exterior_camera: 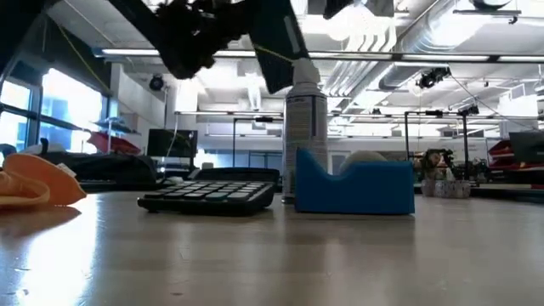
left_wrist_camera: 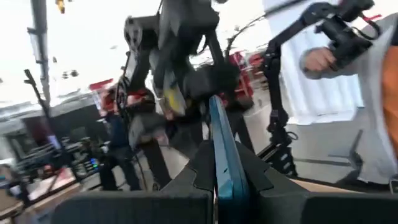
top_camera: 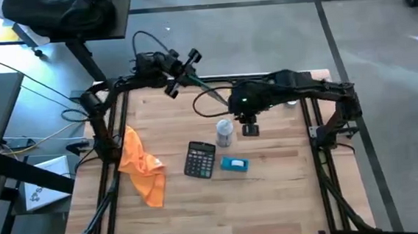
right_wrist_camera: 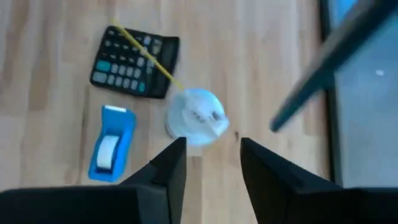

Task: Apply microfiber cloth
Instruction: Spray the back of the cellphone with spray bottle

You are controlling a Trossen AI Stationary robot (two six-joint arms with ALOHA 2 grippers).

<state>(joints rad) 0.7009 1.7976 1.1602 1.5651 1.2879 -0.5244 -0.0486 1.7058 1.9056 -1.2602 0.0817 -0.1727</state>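
The orange microfiber cloth (top_camera: 142, 166) lies crumpled on the table's left side; no gripper touches it. It also shows in the low view, cloth (exterior_camera: 34, 183). My left gripper (top_camera: 182, 73) is raised over the table's far edge, shut on a flat teal slab (left_wrist_camera: 219, 137). My right gripper (right_wrist_camera: 211, 158) hangs open above a white-capped spray can (right_wrist_camera: 198, 121), which stands upright near the table's middle. Its fingers are clear of the can. My left gripper pinches the teal slab between its two fingers, on the slab's two flat faces near one end (left_wrist_camera: 222, 177). The slab stands edge-on out of the fingers and is lifted clear of the table.
A black calculator (top_camera: 200, 160) and a blue tape dispenser (top_camera: 234, 164) lie side by side just nearer than the can (top_camera: 225, 133). Bare wood stretches along the near edge and on the right. A person's hand (left_wrist_camera: 323, 59) shows beyond the table.
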